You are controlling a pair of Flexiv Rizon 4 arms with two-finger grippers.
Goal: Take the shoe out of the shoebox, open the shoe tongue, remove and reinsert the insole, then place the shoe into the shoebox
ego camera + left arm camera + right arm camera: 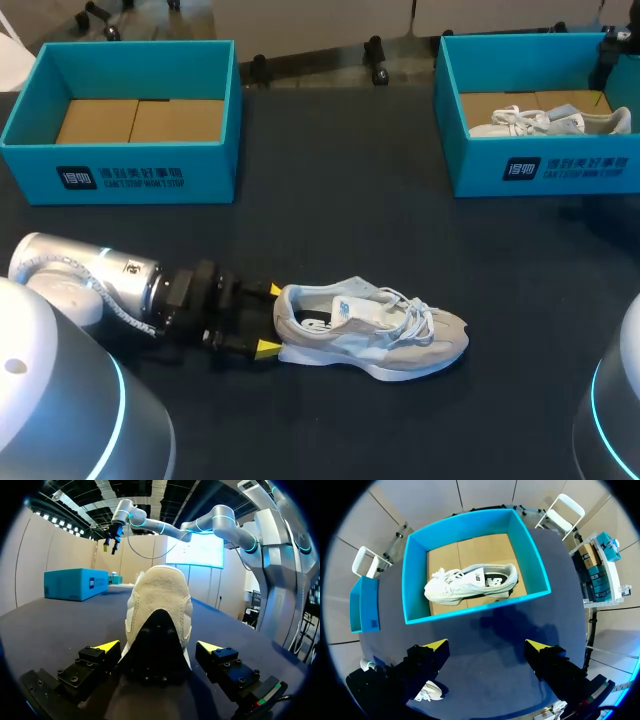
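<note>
Left gripper [270,319] open wide, yellow tips either side of heel of grey sneaker [375,335]. L wrist view shows small gaps both sides, which head view can't settle. Sneaker lies on table [330,230] at 6 o'clock, toe to 3. Right gripper [487,647] open, holding nothing, above teal shoebox [415,580] at 2 o'clock w/ white sneaker [470,582] inside. 2nd shoebox [140,170] at 10 o'clock.

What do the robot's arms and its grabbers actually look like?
Both arms are smooth silver-white tubes with rounded joints ringed by glowing blue bands: the left arm, the right arm. The left gripper and right gripper are blocky black with visible bolts, each having two fingers ending in bright yellow wedge tips.
</note>
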